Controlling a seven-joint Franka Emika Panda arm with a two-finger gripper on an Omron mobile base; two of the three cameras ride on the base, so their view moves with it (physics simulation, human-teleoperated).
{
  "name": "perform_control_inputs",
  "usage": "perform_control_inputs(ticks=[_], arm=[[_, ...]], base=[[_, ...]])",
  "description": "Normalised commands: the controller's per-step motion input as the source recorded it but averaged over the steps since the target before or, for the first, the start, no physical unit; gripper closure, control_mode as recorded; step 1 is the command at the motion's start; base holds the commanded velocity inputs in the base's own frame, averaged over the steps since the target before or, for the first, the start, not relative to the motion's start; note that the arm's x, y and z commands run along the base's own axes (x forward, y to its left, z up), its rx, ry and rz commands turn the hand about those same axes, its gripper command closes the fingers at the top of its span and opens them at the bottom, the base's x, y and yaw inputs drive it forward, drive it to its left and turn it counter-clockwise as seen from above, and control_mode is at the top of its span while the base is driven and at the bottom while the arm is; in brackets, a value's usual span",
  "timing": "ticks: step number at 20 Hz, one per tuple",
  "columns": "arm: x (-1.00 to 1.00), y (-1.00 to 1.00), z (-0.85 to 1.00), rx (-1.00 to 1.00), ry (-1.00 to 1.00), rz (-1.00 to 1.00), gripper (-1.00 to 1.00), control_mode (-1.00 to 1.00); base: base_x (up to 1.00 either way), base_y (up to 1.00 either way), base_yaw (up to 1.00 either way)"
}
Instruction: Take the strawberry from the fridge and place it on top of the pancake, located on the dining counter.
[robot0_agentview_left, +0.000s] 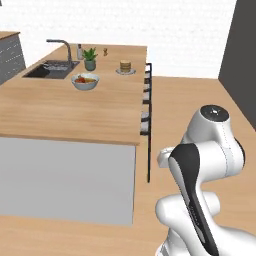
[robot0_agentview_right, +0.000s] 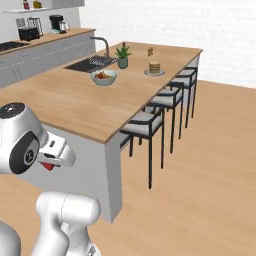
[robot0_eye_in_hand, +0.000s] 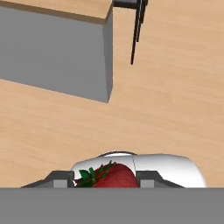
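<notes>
A red strawberry (robot0_eye_in_hand: 117, 176) with green leaves sits between my gripper's (robot0_eye_in_hand: 106, 182) two dark fingers, which are shut on it. In the right base view the gripper (robot0_agentview_right: 50, 163) hangs low beside the arm, and a bit of the red strawberry (robot0_agentview_right: 48, 166) peeks out under it. The pancake (robot0_agentview_left: 125, 65) (robot0_agentview_right: 154, 67) is a small golden stack on a grey plate, far off near the chairs' edge of the dining counter (robot0_agentview_left: 75, 112) (robot0_agentview_right: 80, 107). A tall dark grey panel (robot0_agentview_left: 242, 55) stands at the right edge; whether it is the fridge I cannot tell.
A grey bowl of fruit (robot0_agentview_left: 85, 81) (robot0_agentview_right: 104, 77), a potted plant (robot0_agentview_left: 90, 58) (robot0_agentview_right: 123, 56) and a dark sink with faucet (robot0_agentview_left: 50, 69) (robot0_agentview_right: 91, 63) sit on the counter. Black-framed chairs (robot0_agentview_left: 146, 100) (robot0_agentview_right: 145, 125) line its side. Open wood floor (robot0_eye_in_hand: 175, 100) lies below the hand.
</notes>
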Motion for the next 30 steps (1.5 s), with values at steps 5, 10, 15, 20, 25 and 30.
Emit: perform_control_inputs(ticks=[5,10,15,20,25,30], arm=[[0.0,0.0,0.0,0.0,0.0,0.0,1.0,1.0],[0.0,0.0,0.0,0.0,0.0,0.0,1.0,1.0],[0.0,0.0,0.0,0.0,0.0,0.0,1.0,1.0],[0.0,0.0,0.0,0.0,0.0,0.0,1.0,1.0],[0.0,0.0,0.0,0.0,0.0,0.0,1.0,1.0],[0.0,0.0,0.0,0.0,0.0,0.0,1.0,1.0]], base=[[0.43,-1.0,0.0],[0.49,-1.0,0.08],[0.62,-1.0,0.18],[0.88,-0.98,0.41],[0.9,-1.0,0.5],[0.81,-1.0,0.51]])
